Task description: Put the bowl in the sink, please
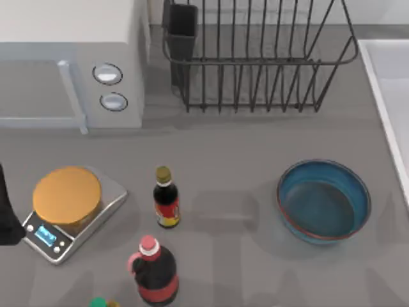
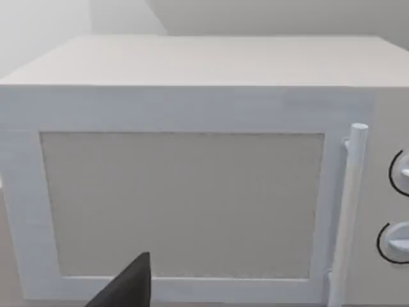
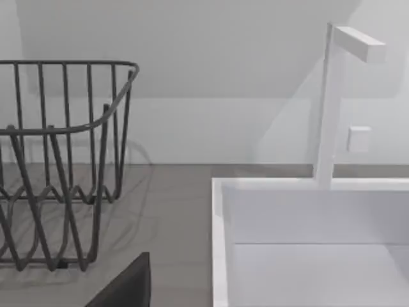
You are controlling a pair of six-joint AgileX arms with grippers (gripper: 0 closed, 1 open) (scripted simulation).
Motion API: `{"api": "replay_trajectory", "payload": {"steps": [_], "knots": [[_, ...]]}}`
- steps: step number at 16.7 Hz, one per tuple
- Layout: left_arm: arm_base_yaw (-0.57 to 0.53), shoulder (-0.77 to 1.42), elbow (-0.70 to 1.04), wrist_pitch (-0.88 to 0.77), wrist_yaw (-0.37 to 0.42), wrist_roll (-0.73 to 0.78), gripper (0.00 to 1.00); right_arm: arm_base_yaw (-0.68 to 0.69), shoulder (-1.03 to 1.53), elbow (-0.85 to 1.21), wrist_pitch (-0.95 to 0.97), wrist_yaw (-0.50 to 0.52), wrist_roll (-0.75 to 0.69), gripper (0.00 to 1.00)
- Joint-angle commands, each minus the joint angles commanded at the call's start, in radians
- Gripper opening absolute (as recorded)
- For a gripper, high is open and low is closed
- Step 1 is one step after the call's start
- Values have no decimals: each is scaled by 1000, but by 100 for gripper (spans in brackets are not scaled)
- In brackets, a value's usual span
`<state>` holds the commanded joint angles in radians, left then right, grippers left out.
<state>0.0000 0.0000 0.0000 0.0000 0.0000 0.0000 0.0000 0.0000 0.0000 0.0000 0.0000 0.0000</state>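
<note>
The teal-blue bowl (image 1: 323, 201) with a thin reddish-brown rim stands upright on the grey counter at the right, nothing inside it. The pale sink (image 1: 377, 89) runs along the table's right edge, behind and right of the bowl; the right wrist view has its raised rim (image 3: 220, 243) and white faucet (image 3: 329, 109). A dark part of my right gripper (image 3: 124, 288) juts in there, facing the sink and rack. My left arm (image 1: 6, 217) is a dark shape at the far left edge, beside the scale. Its gripper (image 2: 124, 288) faces the microwave door.
A white microwave (image 1: 70, 64) fills the back left, a black wire dish rack (image 1: 255, 57) the back middle. A silver scale with an orange disc (image 1: 67, 211) sits front left. Two dark sauce bottles (image 1: 166, 198) (image 1: 153, 272) and a green cap (image 1: 99, 302) stand front centre.
</note>
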Motion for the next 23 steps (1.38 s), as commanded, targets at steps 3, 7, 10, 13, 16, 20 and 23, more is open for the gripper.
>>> {"api": "replay_trajectory", "payload": {"steps": [3, 7, 10, 13, 16, 20, 23], "knots": [[0, 0, 0, 0, 0, 0, 100, 3, 11, 11, -10, 0, 3, 100], [0, 0, 0, 0, 0, 0, 100, 35, 160, 158, -133, -1, 38, 100], [0, 0, 0, 0, 0, 0, 100, 73, 384, 353, -293, 0, 80, 100], [0, 0, 0, 0, 0, 0, 100, 120, 697, 581, -493, 2, 129, 100], [0, 0, 0, 0, 0, 0, 100, 170, 1037, 808, -706, 3, 179, 100], [0, 0, 0, 0, 0, 0, 100, 231, 1400, 1084, -959, 4, 241, 100], [0, 0, 0, 0, 0, 0, 100, 266, 1607, 1256, -1098, 3, 279, 100]]}}
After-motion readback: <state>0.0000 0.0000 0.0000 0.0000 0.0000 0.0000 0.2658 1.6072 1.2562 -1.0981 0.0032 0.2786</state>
